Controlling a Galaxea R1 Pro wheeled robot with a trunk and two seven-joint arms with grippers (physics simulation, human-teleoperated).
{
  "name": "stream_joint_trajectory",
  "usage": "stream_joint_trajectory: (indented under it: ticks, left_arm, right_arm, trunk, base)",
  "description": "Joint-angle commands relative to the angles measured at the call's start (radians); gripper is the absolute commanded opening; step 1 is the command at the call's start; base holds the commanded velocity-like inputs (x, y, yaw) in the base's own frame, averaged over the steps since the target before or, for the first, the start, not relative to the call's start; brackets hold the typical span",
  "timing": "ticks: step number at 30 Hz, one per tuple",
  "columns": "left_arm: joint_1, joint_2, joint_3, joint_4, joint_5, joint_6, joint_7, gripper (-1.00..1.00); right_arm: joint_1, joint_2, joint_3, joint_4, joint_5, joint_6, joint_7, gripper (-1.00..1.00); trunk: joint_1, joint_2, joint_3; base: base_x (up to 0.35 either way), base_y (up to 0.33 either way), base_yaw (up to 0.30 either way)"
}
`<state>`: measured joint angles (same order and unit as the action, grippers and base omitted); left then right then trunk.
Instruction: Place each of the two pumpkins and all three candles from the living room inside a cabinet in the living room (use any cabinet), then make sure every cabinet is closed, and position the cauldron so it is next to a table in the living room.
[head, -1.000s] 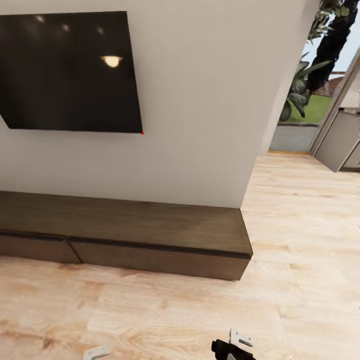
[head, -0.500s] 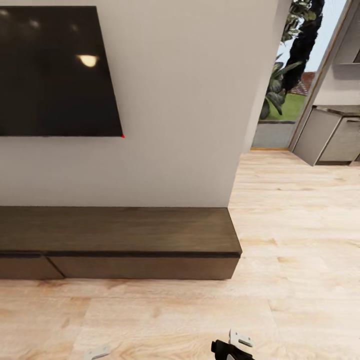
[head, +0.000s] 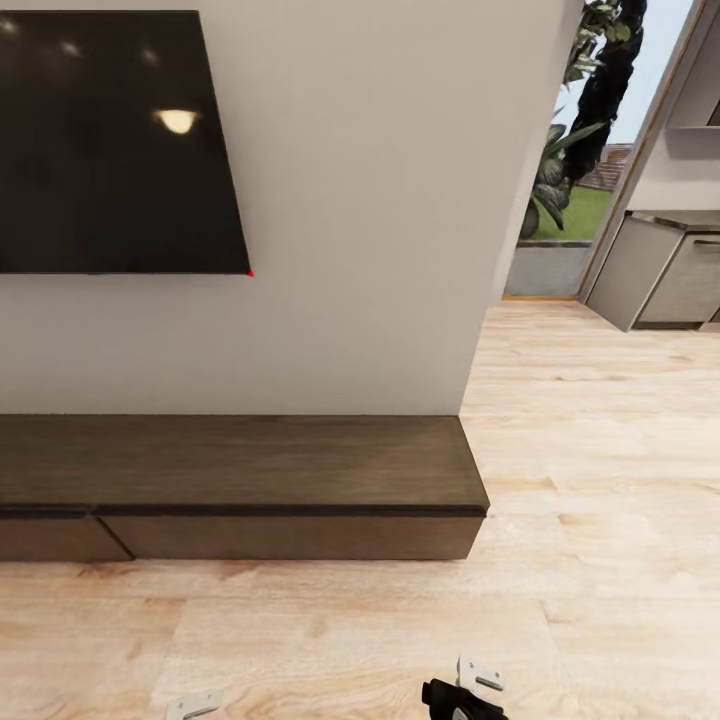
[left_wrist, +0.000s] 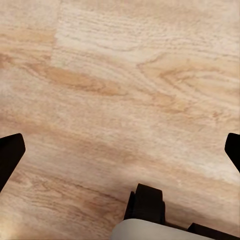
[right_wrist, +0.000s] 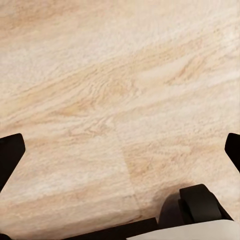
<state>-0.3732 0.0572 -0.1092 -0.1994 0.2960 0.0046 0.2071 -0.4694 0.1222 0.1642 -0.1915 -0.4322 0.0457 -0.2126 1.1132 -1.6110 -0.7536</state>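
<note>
Now your view has settled facing the long low dark brown wooden cabinet (head: 240, 480), fronts shut; both claws spread wide, empty.

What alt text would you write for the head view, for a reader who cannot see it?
A long, low dark brown cabinet, its fronts closed, stands on a pale wood floor against a white wall below a black television. To the right, a doorway shows plants and grey kitchen units.
</note>
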Motion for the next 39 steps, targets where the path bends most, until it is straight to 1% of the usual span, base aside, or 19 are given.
stream_joint_trajectory:
  ticks: [1, 14, 16, 18, 21, 22, 23, 25, 26, 27, 28, 29, 30, 31, 32, 33, 36, 37, 39]
  left_arm:
    - [0.0, 0.0, 0.0, 0.0, 0.0, 0.0, 0.0, 1.0]
    - [-0.001, 0.004, 0.0, 0.0, 0.0, 0.003, -0.002, 1.0]
    - [-0.001, 0.005, 0.001, -0.001, 0.001, 0.009, -0.003, 1.0]
    - [-0.001, 0.006, 0.003, -0.003, 0.002, 0.03, -0.01, 1.0]
    - [-0.004, 0.009, 0.007, -0.02, 0.001, 0.147, -0.034, 1.0]
    - [-0.006, 0.015, 0.008, -0.042, 0.002, 0.223, -0.052, 1.0]
    - [-0.008, 0.021, 0.009, -0.059, 0.003, 0.267, -0.064, 1.0]
    - [-0.012, 0.058, 0.013, -0.169, 0.008, 0.472, -0.139, 1.0]
    - [-0.013, 0.078, 0.017, -0.241, 0.012, 0.585, -0.196, 1.0]
    - [-0.013, 0.087, 0.02, -0.278, 0.014, 0.64, -0.228, 1.0]
    - [-0.014, 0.103, 0.027, -0.35, 0.016, 0.741, -0.297, 1.0]
    - [-0.014, 0.116, 0.039, -0.415, 0.017, 0.824, -0.366, 1.0]
    - [-0.014, 0.122, 0.045, -0.444, 0.017, 0.858, -0.399, 1.0]
    - [-0.015, 0.132, 0.06, -0.495, 0.017, 0.911, -0.458, 1.0]
    - [-0.015, 0.14, 0.074, -0.534, 0.017, 0.947, -0.505, 1.0]
    - [-0.015, 0.146, 0.086, -0.562, 0.017, 0.972, -0.537, 1.0]
    - [-0.017, 0.162, 0.107, -0.606, 0.017, 1.01, -0.586, 1.0]
    - [-0.018, 0.164, 0.111, -0.611, 0.017, 1.013, -0.591, 1.0]
    - [-0.021, 0.174, 0.118, -0.615, 0.018, 1.015, -0.596, 1.0]
  right_arm:
    - [0.0, 0.0, 0.0, 0.0, 0.0, 0.0, 0.0, 1.0]
    - [0.0, 0.001, -0.001, -0.002, -0.001, -0.006, 0.0, 1.0]
    - [0.0, -0.001, -0.004, -0.003, -0.006, -0.007, 0.001, 1.0]
    - [0.0, -0.006, -0.007, -0.003, -0.01, -0.008, 0.005, 1.0]
    - [0.0, -0.019, -0.016, -0.001, -0.019, -0.008, 0.03, 1.0]
    - [0.0, -0.03, -0.023, 0.0, -0.025, -0.008, 0.056, 1.0]
    - [0.0, -0.036, -0.027, 0.0, -0.029, -0.008, 0.074, 1.0]
    - [0.0, -0.067, -0.059, 0.001, -0.054, -0.007, 0.167, 1.0]
    - [0.0, -0.085, -0.081, 0.001, -0.073, -0.007, 0.226, 1.0]
    - [0.0, -0.093, -0.093, 0.001, -0.082, -0.007, 0.258, 1.0]
    - [0.0, -0.107, -0.119, 0.001, -0.103, -0.006, 0.321, 1.0]
    - [0.0, -0.118, -0.146, 0.001, -0.123, -0.006, 0.377, 1.0]
    - [0.0, -0.123, -0.16, 0.001, -0.133, -0.005, 0.402, 1.0]
    - [0.0, -0.13, -0.187, 0.0, -0.15, -0.002, 0.443, 1.0]
    - [0.0, -0.134, -0.213, -0.003, -0.163, 0.0, 0.473, 1.0]
    - [0.0, -0.137, -0.232, -0.007, -0.171, 0.001, 0.492, 1.0]
    - [-0.001, -0.135, -0.268, -0.035, -0.182, -0.004, 0.516, 1.0]
    - [-0.001, -0.133, -0.272, -0.048, -0.183, -0.006, 0.517, 1.0]
    - [-0.001, -0.13, -0.28, -0.071, -0.185, -0.012, 0.518, 1.0]
  trunk:
    - [0.0, 0.0, 0.0]
    - [0.0, 0.0, 0.0]
    - [0.0, 0.0, 0.0]
    - [0.0, 0.0, 0.0]
    - [0.0, 0.0, 0.0]
    - [0.0, 0.0, 0.0]
    - [0.0, 0.0, 0.0]
    - [0.0, 0.0, 0.0]
    - [0.0, 0.0, 0.0]
    - [0.0, 0.0, 0.0]
    - [0.0, 0.0, 0.0]
    - [0.0, 0.0, 0.0]
    - [0.0, 0.0, 0.0]
    - [0.0, 0.0, 0.0]
    - [0.0, 0.0, 0.0]
    - [0.0, 0.0, 0.0]
    - [0.0, 0.0, 0.0]
    - [0.0, 0.0, 0.0]
    - [0.008, -0.014, -0.006]
  base:
    - [0.0, 0.0, 0.0]
    - [0.0, 0.0, 0.0]
    - [0.0, 0.0, 0.0]
    - [0.0, 0.0, 0.0]
    - [0.0, 0.0, 0.0]
    - [0.0, 0.0, 0.0]
    - [0.0, 0.0, 0.0]
    - [0.0, 0.0, 0.0]
    - [0.0, 0.0, 0.0]
    - [0.0, 0.0, 0.0]
    - [0.0, 0.0, 0.0]
    - [0.0, 0.0, 0.0]
    - [0.0, 0.0, 0.0]
    - [0.0, 0.0, 0.0]
    - [0.0, 0.0, 0.0]
    - [0.0, 0.0, 0.0]
    - [0.0, 0.0, 0.0]
    - [0.0, 0.0, 0.0]
    - [0.0, 0.0, 0.0]
